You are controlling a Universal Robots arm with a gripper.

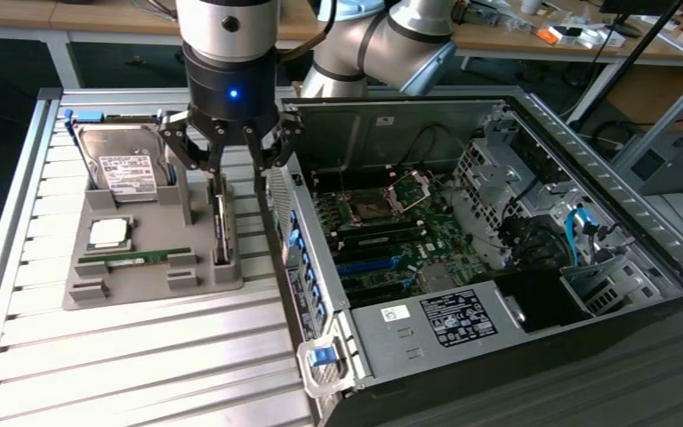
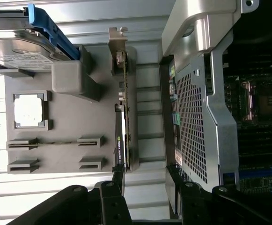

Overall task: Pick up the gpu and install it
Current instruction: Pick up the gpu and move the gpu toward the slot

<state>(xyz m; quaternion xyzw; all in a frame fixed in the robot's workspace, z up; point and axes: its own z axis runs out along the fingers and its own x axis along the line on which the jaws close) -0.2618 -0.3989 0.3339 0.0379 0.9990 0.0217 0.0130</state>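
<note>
The gpu point(image 1: 220, 229) stands on its long edge in a slot along the grey holder's side nearest the computer case. In the wrist view the gpu point(image 2: 122, 136) is a thin green and black card with a silver bracket point(image 2: 118, 49) at its far end. My gripper point(image 1: 236, 181) hangs just above the card, open, holding nothing. Seen from the wrist, my gripper point(image 2: 145, 180) has one finger point(image 2: 118, 178) over the card's near end. The other finger point(image 2: 172, 180) sits towards the case wall.
The grey holder point(image 1: 152, 285) also carries a hard drive point(image 1: 122, 165), a processor point(image 1: 109, 233) and a memory stick point(image 1: 138, 258). The open computer case point(image 1: 372, 342) lies close beside it, with the motherboard point(image 1: 401, 236) exposed. A perforated case wall point(image 2: 194, 136) runs next to the card.
</note>
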